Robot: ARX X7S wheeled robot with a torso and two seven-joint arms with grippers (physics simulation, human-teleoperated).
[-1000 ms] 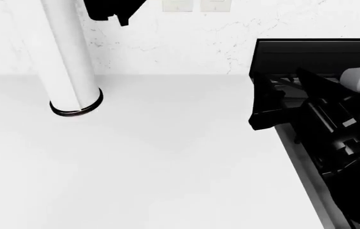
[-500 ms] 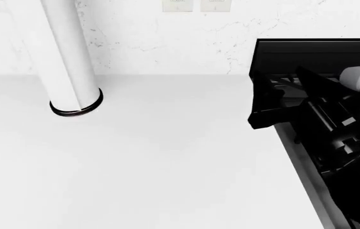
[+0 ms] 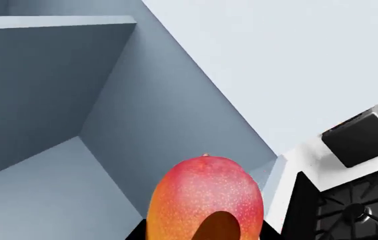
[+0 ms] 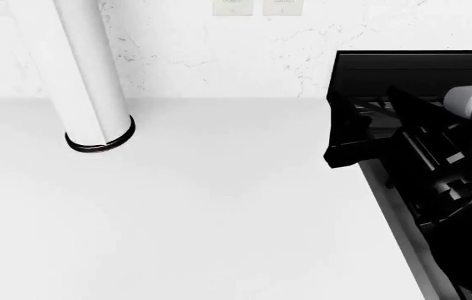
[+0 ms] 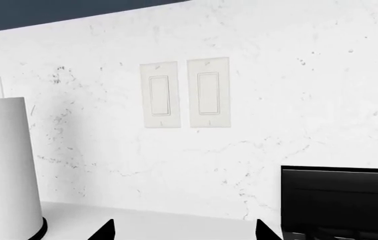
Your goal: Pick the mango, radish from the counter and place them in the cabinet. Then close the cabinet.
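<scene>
Item 1, mango (image 3: 206, 200): orange-yellow with a red blush. My left wrist camera shows it close against the lens, in front of the open cabinet (image 3: 108, 125), whose grey-blue inner walls and shelf fill the view behind it. Only dark tips of my left hand (image 3: 202, 235) show at either side of the fruit. It appears clamped on the mango, though the contact itself is cut off at the picture's edge.

Item 2, desk (image 4: 202, 212): broad plain white top, seen from my head camera. I see no radish on the part in view.

Item 3, paper towel roll (image 4: 92, 75): white, upright on a dark-ringed base, near the desk's back left. It also shows at the side of my right wrist camera.

Item 4, stove (image 4: 411, 75): black, along the desk's right edge. Its grates also show in the left wrist camera.

Item 5, right hand (image 4: 352, 140): black, hanging over the desk's right edge where the stove begins. In its own wrist camera only two dark fingertips (image 5: 105, 230) show, standing well apart with nothing between them.

Item 6, wall switches (image 5: 185, 94): two pale plates side by side on the speckled white wall behind the desk.
</scene>
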